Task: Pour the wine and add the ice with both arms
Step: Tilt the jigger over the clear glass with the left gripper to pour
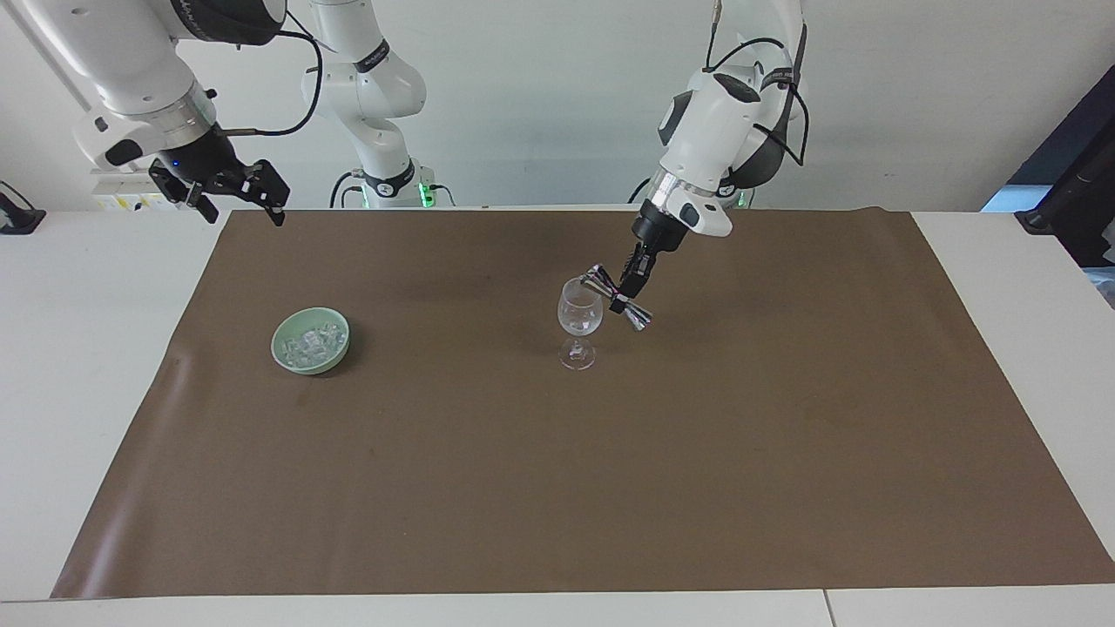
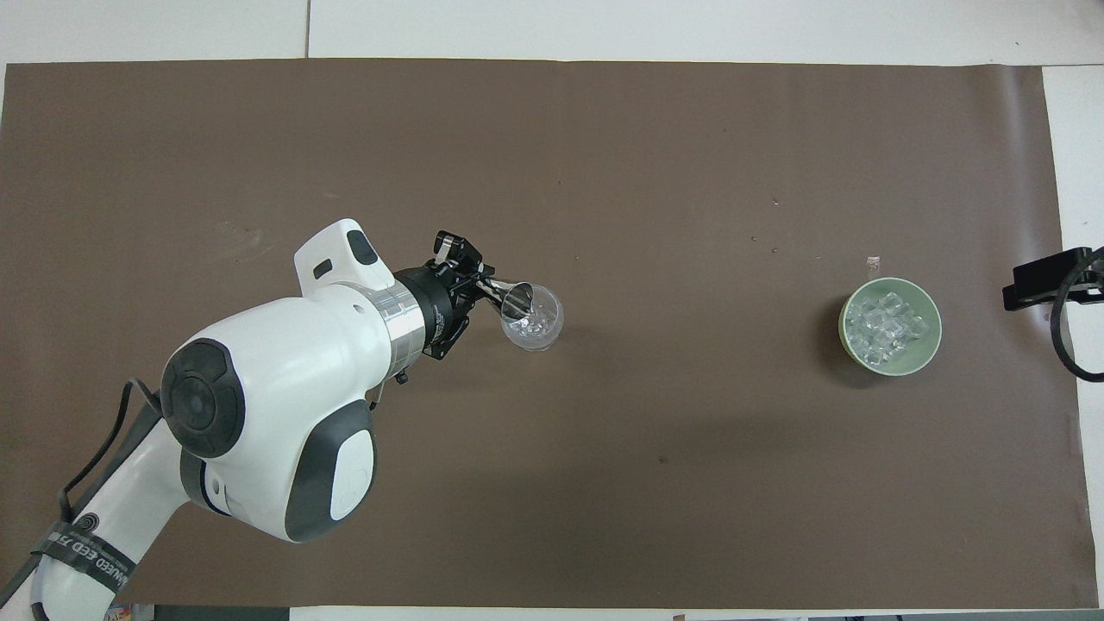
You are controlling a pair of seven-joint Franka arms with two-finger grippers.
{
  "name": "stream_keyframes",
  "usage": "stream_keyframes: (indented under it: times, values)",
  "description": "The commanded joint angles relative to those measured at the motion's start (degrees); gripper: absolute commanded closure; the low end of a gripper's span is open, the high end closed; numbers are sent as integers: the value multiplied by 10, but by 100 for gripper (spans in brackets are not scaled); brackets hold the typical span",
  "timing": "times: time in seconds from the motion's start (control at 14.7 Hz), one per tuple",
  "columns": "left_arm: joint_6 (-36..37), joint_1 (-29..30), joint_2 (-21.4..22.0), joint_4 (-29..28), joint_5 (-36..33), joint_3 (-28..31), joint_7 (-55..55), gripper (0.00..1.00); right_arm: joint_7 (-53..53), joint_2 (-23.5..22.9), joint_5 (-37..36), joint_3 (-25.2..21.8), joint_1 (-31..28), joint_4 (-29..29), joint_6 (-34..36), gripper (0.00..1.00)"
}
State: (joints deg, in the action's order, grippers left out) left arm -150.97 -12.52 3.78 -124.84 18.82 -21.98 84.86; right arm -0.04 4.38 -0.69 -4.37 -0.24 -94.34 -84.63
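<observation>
A clear wine glass (image 1: 578, 321) (image 2: 535, 317) stands upright near the middle of the brown mat. My left gripper (image 1: 629, 287) (image 2: 479, 287) is shut on the waist of a silver double-ended jigger (image 1: 617, 298) (image 2: 511, 297), which is tipped so that one cup rests over the glass's rim. The ice (image 1: 314, 340) (image 2: 887, 324), a heap of small clear cubes, lies in a pale green bowl (image 1: 291, 356) (image 2: 933, 345) toward the right arm's end of the table. My right gripper (image 1: 233, 190) waits open in the air over that end of the mat; only its tip (image 2: 1046, 279) shows from overhead.
The brown mat (image 1: 557, 488) (image 2: 604, 155) covers most of the white table (image 1: 87, 331). A single small clear cube (image 2: 873, 260) lies on the mat just farther from the robots than the bowl. A dark object (image 1: 1076, 209) stands past the table at the left arm's end.
</observation>
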Motion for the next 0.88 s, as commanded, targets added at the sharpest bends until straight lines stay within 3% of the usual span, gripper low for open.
stream_keyframes:
  times: [0.0,0.54,0.81]
  values:
    - [-4,-7,0,-1,-66,5,35,100,7,8,3,1,-2,-8,-7,0]
    - [16,-7,2,6,-178,5,50,100,7,8,3,1,-2,-8,-6,0]
    - [46,-7,-2,32,-284,5,132,100,8,8,3,1,-2,-8,-6,0]
